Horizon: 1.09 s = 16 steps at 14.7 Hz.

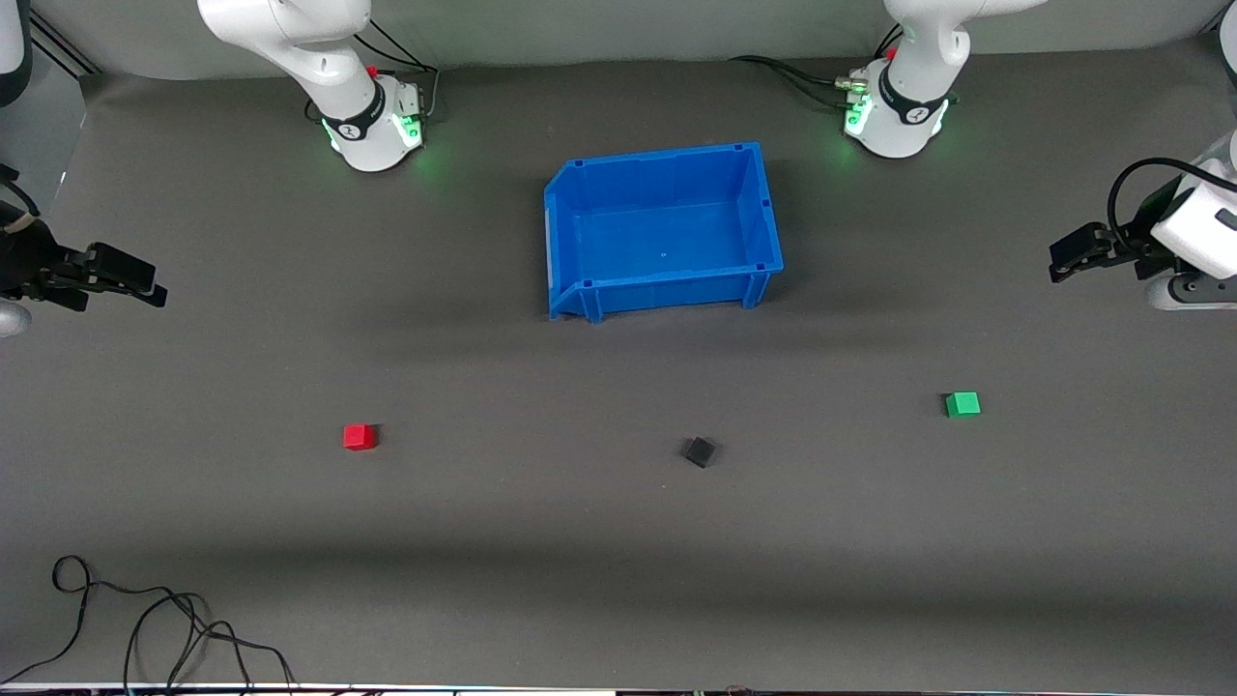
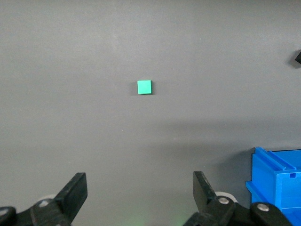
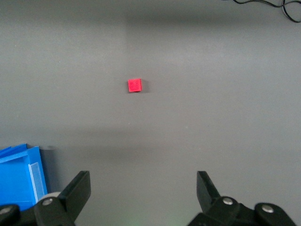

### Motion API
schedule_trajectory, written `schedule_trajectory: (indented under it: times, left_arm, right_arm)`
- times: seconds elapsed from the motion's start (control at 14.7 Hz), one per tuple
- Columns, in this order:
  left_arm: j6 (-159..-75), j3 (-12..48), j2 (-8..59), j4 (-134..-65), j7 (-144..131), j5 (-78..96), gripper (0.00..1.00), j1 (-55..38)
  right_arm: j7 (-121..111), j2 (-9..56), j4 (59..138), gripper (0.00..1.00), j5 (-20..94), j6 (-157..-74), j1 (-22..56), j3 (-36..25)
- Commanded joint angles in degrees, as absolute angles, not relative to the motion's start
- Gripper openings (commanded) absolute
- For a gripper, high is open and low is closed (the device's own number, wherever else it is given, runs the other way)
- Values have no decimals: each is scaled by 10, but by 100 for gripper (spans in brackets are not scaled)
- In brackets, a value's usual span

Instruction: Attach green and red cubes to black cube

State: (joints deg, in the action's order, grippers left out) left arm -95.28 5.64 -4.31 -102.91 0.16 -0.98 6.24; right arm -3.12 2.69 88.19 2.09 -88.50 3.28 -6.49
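The green cube (image 1: 963, 404) lies on the dark mat toward the left arm's end, and it shows in the left wrist view (image 2: 144, 87) too. The red cube (image 1: 359, 437) lies toward the right arm's end and also appears in the right wrist view (image 3: 134, 85). Between them, slightly nearer the front camera, sits the black cube (image 1: 700, 451), just at the edge of the left wrist view (image 2: 297, 58). My left gripper (image 1: 1063, 259) (image 2: 139, 181) hangs open and empty over the left arm's end of the table. My right gripper (image 1: 153, 280) (image 3: 143, 179) hangs open and empty over the right arm's end.
A blue bin (image 1: 657, 158) stands mid-table, farther from the front camera than the cubes; its corner shows in both wrist views (image 2: 275, 183) (image 3: 19, 179). Loose black cables (image 1: 145, 619) lie at the table's front edge toward the right arm's end.
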Motion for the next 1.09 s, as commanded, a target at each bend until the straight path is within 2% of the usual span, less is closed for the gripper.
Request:
schedule_trajectory:
  times: [0.0,0.34,0.48,0.61,0.81,1.02]
  left_arm:
    - [-949,54,-43,-1025,9,-9,100,57]
    - [-954,53,-40,-1034,1,-6,100,47]
    - [-983,51,-40,-1056,-1,4,100,52]
    - [-1025,48,-24,-1081,-1,25,100,61]
    - [-1109,47,11,-1130,-5,26,100,66]
    - [-1213,47,67,-1182,-4,18,100,68]
  right_arm:
    - [-37,18,889,100,18,-882,32,-62]
    - [-25,22,888,100,19,-886,32,-62]
    - [63,53,851,100,20,-888,31,-60]
    - [215,92,807,100,50,-885,26,-61]
    - [451,124,795,100,67,-890,28,-61]
    - [566,174,802,100,127,-894,19,-63]
